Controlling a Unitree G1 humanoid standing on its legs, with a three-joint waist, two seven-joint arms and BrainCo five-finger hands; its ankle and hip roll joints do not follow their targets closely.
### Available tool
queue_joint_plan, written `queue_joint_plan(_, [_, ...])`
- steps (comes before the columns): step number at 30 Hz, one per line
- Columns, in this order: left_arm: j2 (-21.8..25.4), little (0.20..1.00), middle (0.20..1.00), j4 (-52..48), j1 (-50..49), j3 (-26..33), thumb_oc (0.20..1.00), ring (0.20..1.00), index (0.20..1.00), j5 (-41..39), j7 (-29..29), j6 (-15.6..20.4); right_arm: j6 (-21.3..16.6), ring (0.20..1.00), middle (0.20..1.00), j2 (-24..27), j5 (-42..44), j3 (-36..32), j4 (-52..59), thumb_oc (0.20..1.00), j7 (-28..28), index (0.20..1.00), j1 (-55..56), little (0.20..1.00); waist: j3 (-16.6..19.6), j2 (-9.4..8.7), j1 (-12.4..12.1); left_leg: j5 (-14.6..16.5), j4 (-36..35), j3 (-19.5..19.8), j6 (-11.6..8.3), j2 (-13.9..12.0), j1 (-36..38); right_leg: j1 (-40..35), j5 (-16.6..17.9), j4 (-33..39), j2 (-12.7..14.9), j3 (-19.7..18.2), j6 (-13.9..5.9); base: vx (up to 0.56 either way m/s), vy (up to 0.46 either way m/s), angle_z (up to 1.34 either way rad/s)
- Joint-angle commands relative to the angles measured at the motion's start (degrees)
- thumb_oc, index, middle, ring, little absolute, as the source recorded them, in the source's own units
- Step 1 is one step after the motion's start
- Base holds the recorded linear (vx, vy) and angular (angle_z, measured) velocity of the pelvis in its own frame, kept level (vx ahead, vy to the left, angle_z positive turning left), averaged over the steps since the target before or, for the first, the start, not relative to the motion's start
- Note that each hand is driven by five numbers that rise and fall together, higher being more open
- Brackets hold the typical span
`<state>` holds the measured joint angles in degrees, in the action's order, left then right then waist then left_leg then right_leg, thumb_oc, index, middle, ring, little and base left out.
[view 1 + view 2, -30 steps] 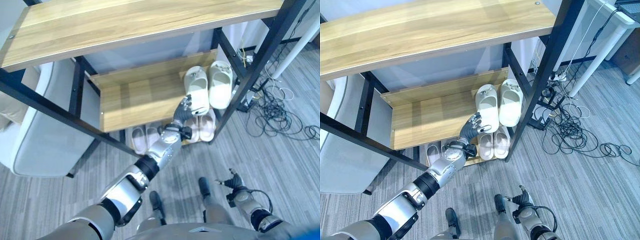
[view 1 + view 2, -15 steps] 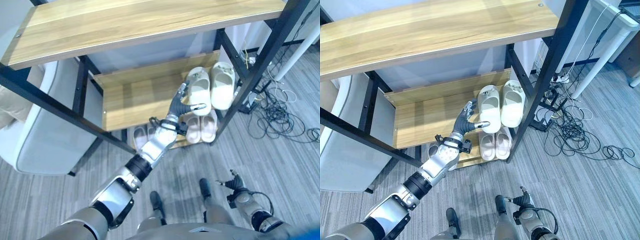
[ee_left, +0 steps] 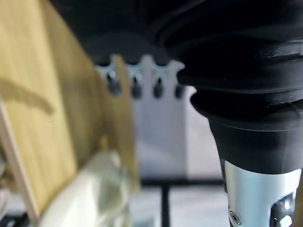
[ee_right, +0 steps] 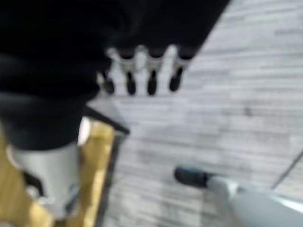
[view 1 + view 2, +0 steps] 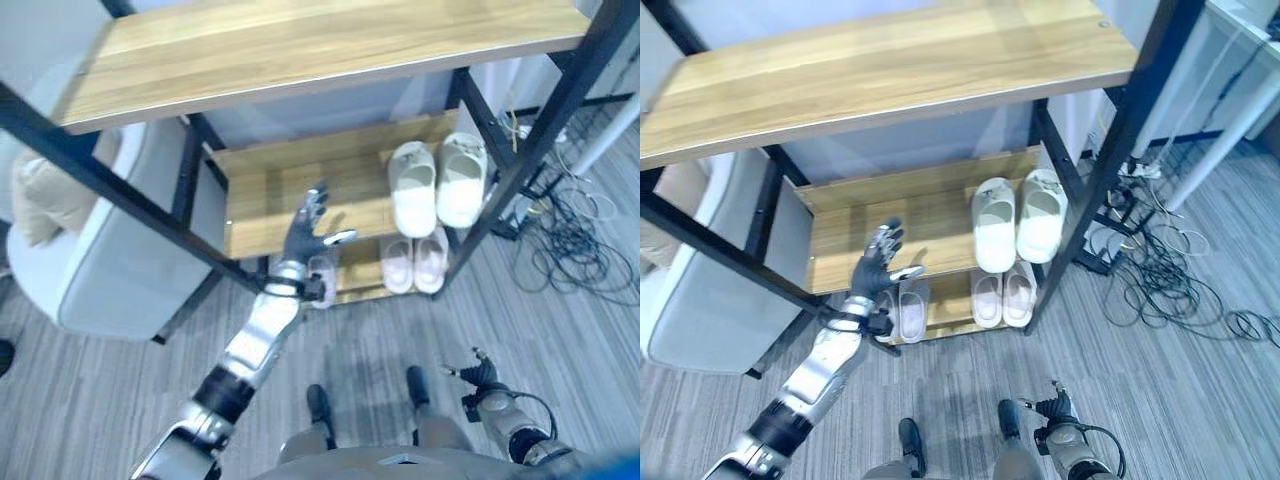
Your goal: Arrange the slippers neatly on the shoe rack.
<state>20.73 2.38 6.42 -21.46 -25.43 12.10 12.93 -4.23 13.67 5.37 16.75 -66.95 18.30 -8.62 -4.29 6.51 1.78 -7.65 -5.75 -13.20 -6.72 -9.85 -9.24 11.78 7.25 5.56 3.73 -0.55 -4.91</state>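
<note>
Slippers (image 5: 437, 186), cream and side by side on your rack's middle shelf (image 5: 270, 190), lie at 3 o'clock from your empty, spread-fingered left hand (image 5: 310, 226), toes pointing away.

Right hand (image 4: 142, 71) fingers extended, empty, over grey plank floor (image 4: 227, 118)
</note>
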Motion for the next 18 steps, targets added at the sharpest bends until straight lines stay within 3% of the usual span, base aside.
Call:
queue_joint_plan(1, [1.7,1.000,1.000,-0.8,-4.2,1.7,1.000,1.000,1.000,-9.7,-10.5,1.8,-1.3,1.000,1.000,-0.4,0.0,-0.6,-0.3,1.000,-2.2,1.000,-0.1,1.000,0.0,0.76,-2.0,0.2,0.7,7.1,-1.65,-2.1,-2.3,2.8,-5.5,-4.1,2.6,4.0,-3.04,0.04,-0.006,0.09])
queue_joint_plan(4, [4.6,1.000,1.000,1.2,-9.7,1.2,1.000,1.000,1.000,-10.2,-14.8,0.4,-1.3,1.000,1.000,0.1,-0.2,-1.8,-1.4,1.000,-3.0,1.000,1.1,1.000,0.4,0.91,-2.6,0.2,0.7,7.4,-1.44,-2.0,-1.4,1.5,-5.6,-3.9,2.5,4.4,-3.08,0.02,-0.009,0.18])
queue_joint_plan(7, [10.1,1.000,1.000,7.9,-15.1,-2.7,1.000,1.000,1.000,-4.3,-20.2,-0.3,-1.8,1.000,1.000,0.6,-0.1,-2.8,-2.6,1.000,-4.1,1.000,1.8,1.000,0.9,1.14,-3.0,0.5,0.7,7.7,-1.23,-1.9,-0.5,0.0,-5.7,-3.5,2.5,5.0,-3.28,0.00,0.000,0.00])
queue_joint_plan(9, [10.0,1.000,1.000,12.2,-16.2,-4.2,1.000,1.000,1.000,-2.3,-21.1,-0.7,-2.0,1.000,1.000,0.7,0.2,-2.9,-2.8,1.000,-4.3,1.000,1.9,1.000,1.1,1.07,-3.1,0.6,0.7,7.8,-1.17,-1.9,-0.1,-0.4,-5.7,-3.4,2.6,5.3,-3.36,0.00,0.000,0.00])
queue_joint_plan(11, [8.1,1.000,1.000,25.6,-17.1,-6.4,1.000,1.000,1.000,6.3,-21.0,-0.9,-2.7,1.000,1.000,1.1,1.7,-3.6,-3.4,1.000,-4.9,1.000,1.7,1.000,1.6,0.62,-3.2,0.9,0.7,8.1,-1.00,-1.6,0.8,-1.7,-5.8,-3.3,2.7,6.0,-3.41,0.01,-0.006,0.02])
queue_joint_plan(12, [7.8,1.000,1.000,26.0,-16.9,-6.5,1.000,1.000,1.000,6.4,-21.0,-0.7,-2.7,1.000,1.000,1.2,1.8,-3.6,-3.4,1.000,-4.9,1.000,1.7,1.000,1.5,0.70,-3.2,0.9,0.7,8.1,-1.00,-1.6,0.9,-1.7,-5.9,-3.3,2.7,6.0,-3.42,0.00,0.000,0.00])
queue_joint_plan(14, [4.1,1.000,1.000,39.3,-15.9,-6.7,1.000,1.000,1.000,17.4,-17.4,0.4,-3.0,1.000,1.000,1.7,2.8,-3.9,-3.8,1.000,-5.7,1.000,1.8,1.000,1.7,0.23,-3.2,1.1,0.7,8.4,-0.93,-1.4,1.7,-2.8,-6.0,-3.1,2.8,6.5,-3.38,0.02,-0.003,0.05])
queue_joint_plan(16, [-2.9,1.000,1.000,60.9,-13.8,-1.0,1.000,1.000,1.000,25.6,-12.8,-2.3,-3.1,1.000,1.000,2.4,3.4,-4.7,-4.3,1.000,-6.8,1.000,3.5,1.000,2.0,-0.62,-2.5,1.3,0.7,8.6,-0.89,-1.0,2.6,-4.1,-6.1,-2.8,2.8,7.2,-3.26,0.03,-0.006,0.26])
queue_joint_plan(18, [-4.1,1.000,1.000,66.7,-12.3,2.7,1.000,1.000,1.000,28.6,-10.3,-3.7,-2.9,1.000,1.000,2.7,3.6,-5.3,-4.4,1.000,-7.4,1.000,4.6,1.000,2.2,-1.17,-2.5,1.5,0.7,8.8,-0.94,-0.8,2.9,-4.7,-6.0,-2.6,2.9,7.7,-3.11,0.02,-0.023,0.31])
